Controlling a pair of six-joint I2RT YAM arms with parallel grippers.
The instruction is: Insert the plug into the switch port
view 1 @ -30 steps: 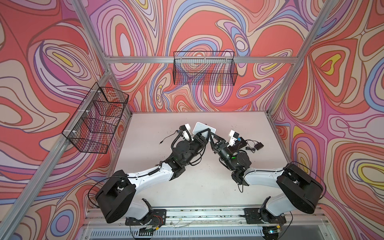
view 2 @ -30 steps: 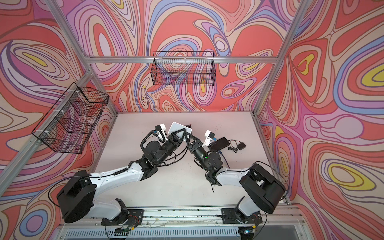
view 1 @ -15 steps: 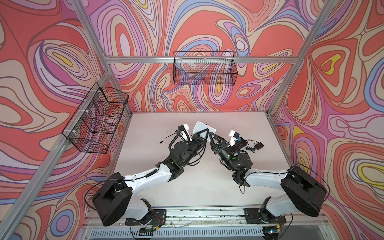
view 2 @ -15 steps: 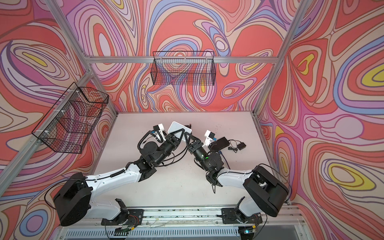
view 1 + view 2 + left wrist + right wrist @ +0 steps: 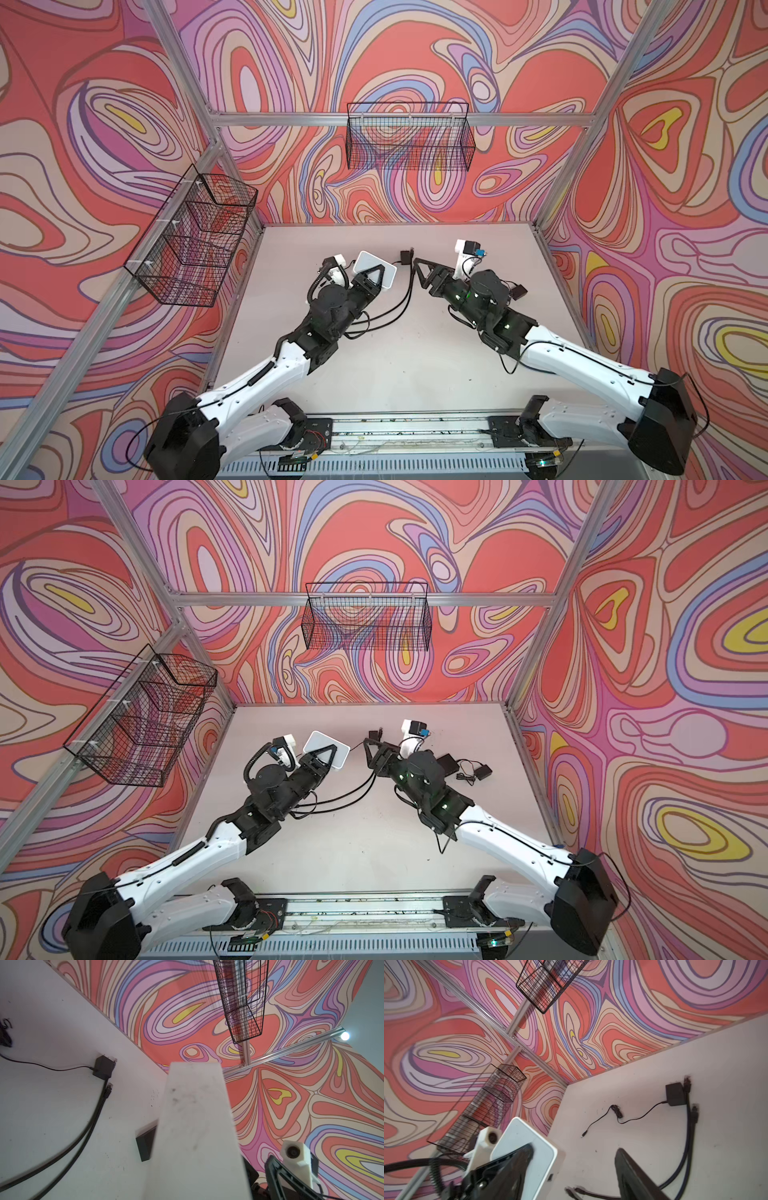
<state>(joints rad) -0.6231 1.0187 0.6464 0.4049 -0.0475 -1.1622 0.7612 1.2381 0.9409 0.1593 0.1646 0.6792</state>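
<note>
My left gripper (image 5: 377,272) is shut on the white switch (image 5: 368,262) and holds it raised at the table's middle. The switch (image 5: 195,1105) rises up the middle of the left wrist view. A small dark port (image 5: 550,1177) shows on the switch's side. Two black cables end in plugs (image 5: 694,1111) beside a small black adapter (image 5: 675,1095) on the table behind; one plug (image 5: 109,1088) shows in the left wrist view. My right gripper (image 5: 415,271) hangs open just right of the switch, above the cables, holding nothing. Only the table and two cable ends lie between its fingers (image 5: 629,1169).
The adapter's thin cord (image 5: 618,1115) lies loose on the table. Two blurred cable ends (image 5: 571,1190) lie near the switch. A black box (image 5: 449,764) and a second adapter (image 5: 482,771) sit at the right. Wire baskets (image 5: 409,137) (image 5: 195,237) hang on the walls.
My left gripper has shut on the switch and carried it a little left. My right gripper has opened and come away from the switch's right edge.
</note>
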